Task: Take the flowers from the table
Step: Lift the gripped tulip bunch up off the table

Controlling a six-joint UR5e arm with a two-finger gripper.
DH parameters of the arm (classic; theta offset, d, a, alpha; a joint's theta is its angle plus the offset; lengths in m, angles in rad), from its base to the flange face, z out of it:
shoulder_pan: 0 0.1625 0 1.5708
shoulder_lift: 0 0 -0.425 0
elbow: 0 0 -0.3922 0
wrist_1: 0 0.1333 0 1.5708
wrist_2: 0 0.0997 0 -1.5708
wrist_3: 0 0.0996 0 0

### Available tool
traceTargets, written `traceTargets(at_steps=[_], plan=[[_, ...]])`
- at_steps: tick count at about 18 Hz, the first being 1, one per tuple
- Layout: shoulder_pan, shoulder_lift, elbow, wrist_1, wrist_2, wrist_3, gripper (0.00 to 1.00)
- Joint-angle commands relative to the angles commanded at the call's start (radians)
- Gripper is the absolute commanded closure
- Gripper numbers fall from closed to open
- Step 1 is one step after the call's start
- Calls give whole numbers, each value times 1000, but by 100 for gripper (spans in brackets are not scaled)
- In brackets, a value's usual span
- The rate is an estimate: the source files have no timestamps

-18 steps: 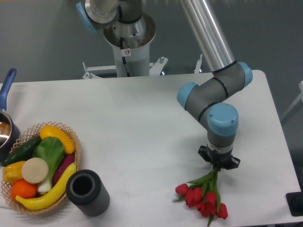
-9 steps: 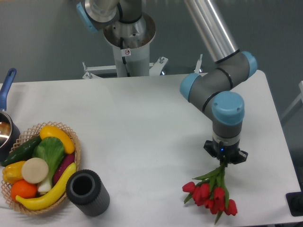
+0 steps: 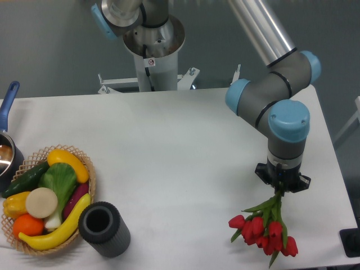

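The flowers are a small bunch of red tulips with green stems, near the front right of the white table. Their buds point toward the front edge. My gripper points straight down over the upper ends of the stems and is shut on them. The wrist hides part of the fingers. I cannot tell whether the buds rest on the table or hang just above it.
A wicker basket of toy fruit and vegetables stands at the front left. A dark grey cylinder cup stands beside it. A pot with a blue handle is at the left edge. A black object sits at the front right corner.
My gripper has moved to the right, and the tulips have travelled with it, stems still in the gripper. The basket, cup and pot have not moved.
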Motion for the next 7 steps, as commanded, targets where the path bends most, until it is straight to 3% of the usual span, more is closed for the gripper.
traceTargets(at_steps=[4,7], plan=[[6,2,40,-74,-9,29,94],[6,0,42,-78,-8,34,94]])
